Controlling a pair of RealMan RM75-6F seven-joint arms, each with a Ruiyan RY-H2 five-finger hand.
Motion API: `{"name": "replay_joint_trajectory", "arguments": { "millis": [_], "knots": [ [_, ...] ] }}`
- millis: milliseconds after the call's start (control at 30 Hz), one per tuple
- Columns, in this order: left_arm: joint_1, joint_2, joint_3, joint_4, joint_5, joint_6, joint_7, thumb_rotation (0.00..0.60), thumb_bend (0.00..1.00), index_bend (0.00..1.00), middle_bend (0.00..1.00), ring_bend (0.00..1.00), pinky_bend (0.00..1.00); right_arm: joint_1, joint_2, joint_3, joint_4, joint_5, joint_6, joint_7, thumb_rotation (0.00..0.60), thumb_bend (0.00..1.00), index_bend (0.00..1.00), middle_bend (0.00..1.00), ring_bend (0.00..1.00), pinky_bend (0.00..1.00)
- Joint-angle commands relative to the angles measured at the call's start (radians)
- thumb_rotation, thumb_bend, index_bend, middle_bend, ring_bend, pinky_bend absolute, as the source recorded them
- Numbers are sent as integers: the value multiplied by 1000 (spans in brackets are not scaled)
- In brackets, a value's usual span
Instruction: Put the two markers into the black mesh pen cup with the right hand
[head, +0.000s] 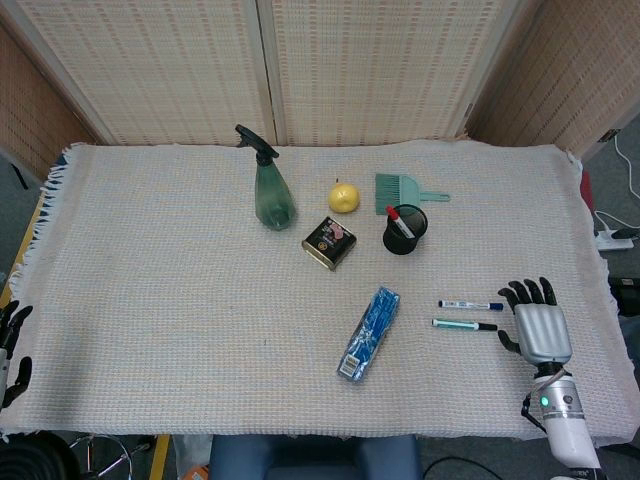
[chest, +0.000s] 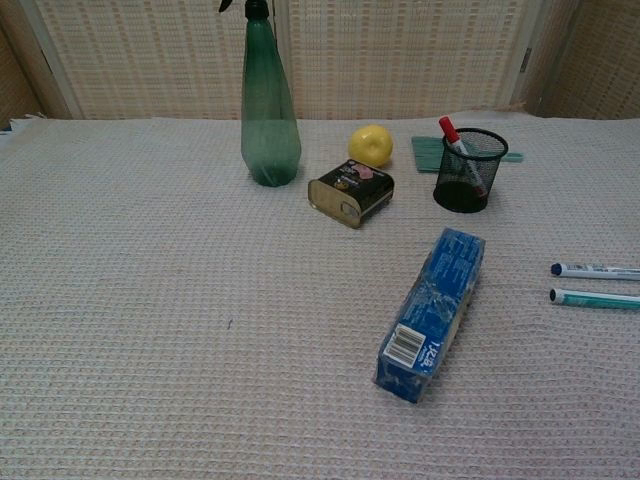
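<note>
A cream waffle-weave cloth covers the surface (head: 180, 300), fringed at its left edge. On it, the tall translucent green spray bottle (chest: 269, 110) with a black trigger head stands upright at the back. Near the front lies a long blue rectangular box (chest: 433, 312), glossy, barcode end toward the camera. The right hand (head: 535, 322), black-fingered with a ribbed silver back, hovers low, palm-down, at the right edge, fingers spread and holding nothing; its fingertips are just beside the two markers. The left hand (head: 12, 350) shows only as dark fingers at the left edge, and I cannot tell how open it is. The black mesh pen cup (chest: 467, 170), cylindrical, holds one red-capped pen. A green plastic brush (head: 400, 192) lies behind it. Then come a squat dark tin (chest: 350, 193) and a round yellow fruit (chest: 371, 145). The blue-capped marker (chest: 596, 270) and the teal marker (chest: 598, 297) lie parallel, slightly apart, well away from the cup.
</note>
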Motion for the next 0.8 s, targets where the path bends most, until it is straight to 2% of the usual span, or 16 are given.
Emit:
{"name": "replay_joint_trajectory", "arguments": {
  "millis": [33,367,533,633,800],
  "knots": [
    [0,1,1,-1,2,1,-1,600,501,102,0,0,96,-3,6,1,-5,-5,4,11,600,176,283,162,109,33],
    [2,1,3,-9,9,6,10,600,502,102,0,0,96,-1,18,-5,-14,-23,-5,42,600,176,300,162,114,37],
    [3,2,5,-14,14,9,10,600,501,102,0,0,97,10,-21,-9,27,-71,-8,94,600,176,410,169,179,113],
    [3,4,3,-15,8,6,4,600,502,102,0,0,97,39,-40,-9,47,-73,-53,83,600,176,434,175,188,123],
    [5,10,0,-15,10,12,-9,600,500,102,0,0,97,107,-48,6,33,-35,-149,-1,600,176,414,175,175,123]
  ]
}}
